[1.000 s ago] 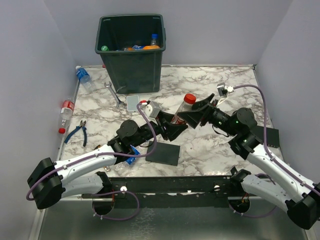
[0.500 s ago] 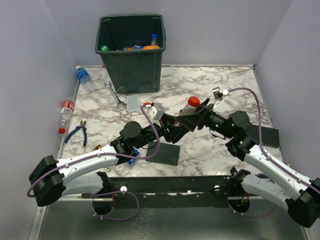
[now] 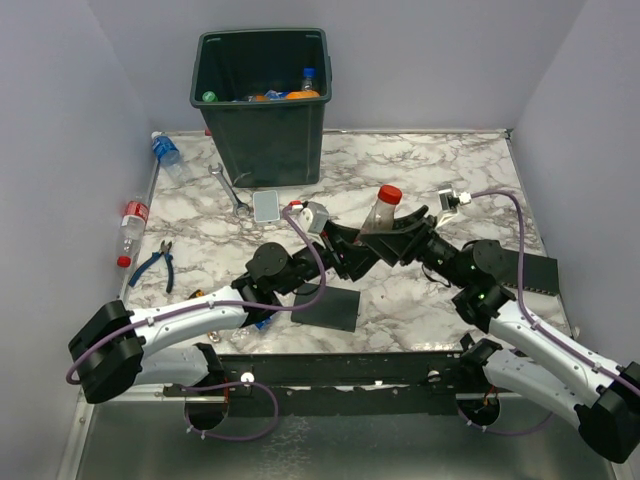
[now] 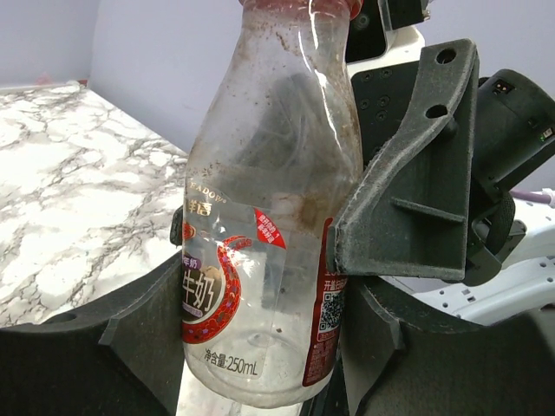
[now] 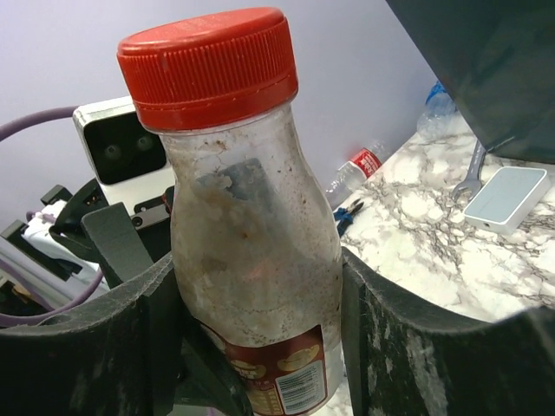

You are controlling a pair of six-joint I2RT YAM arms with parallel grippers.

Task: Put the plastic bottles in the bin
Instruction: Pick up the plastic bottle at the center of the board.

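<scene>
A clear bottle with a red cap [image 3: 381,210] stands upright above the middle of the table, held from both sides. My left gripper [image 3: 358,250] is shut on its labelled lower part [image 4: 269,217], jaws at either side of the base [image 4: 260,347]. My right gripper [image 3: 392,236] is shut on the grimy body [image 5: 251,243], just below the shoulder [image 5: 260,329]. The dark green bin [image 3: 262,135] stands at the back with several bottles inside [image 3: 300,88]. A blue-label bottle [image 3: 165,152] and a red-label bottle [image 3: 130,225] lie at the left edge.
A wrench [image 3: 230,190] and a small grey plate [image 3: 266,206] lie in front of the bin. Blue-handled pliers [image 3: 155,262] rest near the left edge. A black square plate [image 3: 330,308] lies under the left arm, another [image 3: 540,272] at the right.
The right gripper has closed its jaws onto the red-capped bottle that the left gripper holds. The bottle has gone from tilted to upright and shifted slightly right.
</scene>
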